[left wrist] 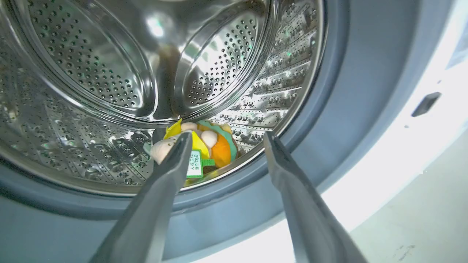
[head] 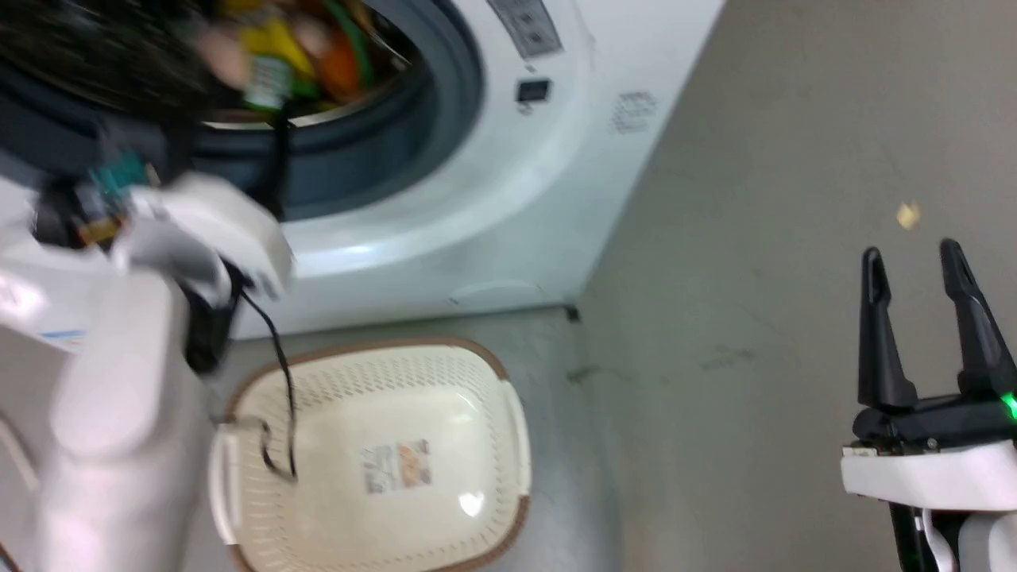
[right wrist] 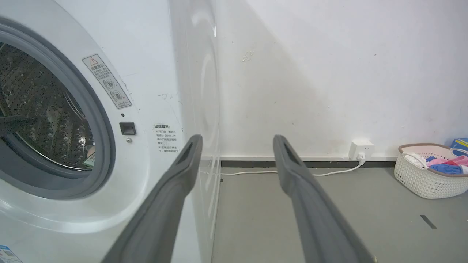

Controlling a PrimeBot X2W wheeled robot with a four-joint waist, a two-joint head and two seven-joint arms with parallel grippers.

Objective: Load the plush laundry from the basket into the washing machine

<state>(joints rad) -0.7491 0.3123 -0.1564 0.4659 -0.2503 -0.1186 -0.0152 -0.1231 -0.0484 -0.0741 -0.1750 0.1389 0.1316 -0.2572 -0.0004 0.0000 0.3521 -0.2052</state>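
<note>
Left claw (left wrist: 226,140), fingers spread wide and gripping nothing, hangs at the mouth of the washing machine (head: 508,206), where the pink-peach doll (left wrist: 200,145) and the orange burger plush (left wrist: 222,153) lie together at the front of the steel drum (left wrist: 91,73), just inside the grey gasket (left wrist: 347,91). On the floor below the opening sits the basket (head: 381,373), bare but for its label sticker (head: 397,467), so the loading looks all but done. Clean work from here would mean drawing the arm straight back through the middle of the opening, clear of the gasket and of the doll's green tag (left wrist: 194,166) beside one finger. Right claw (head: 914,266) idles well off to the side, fingers likewise parted and empty
</note>
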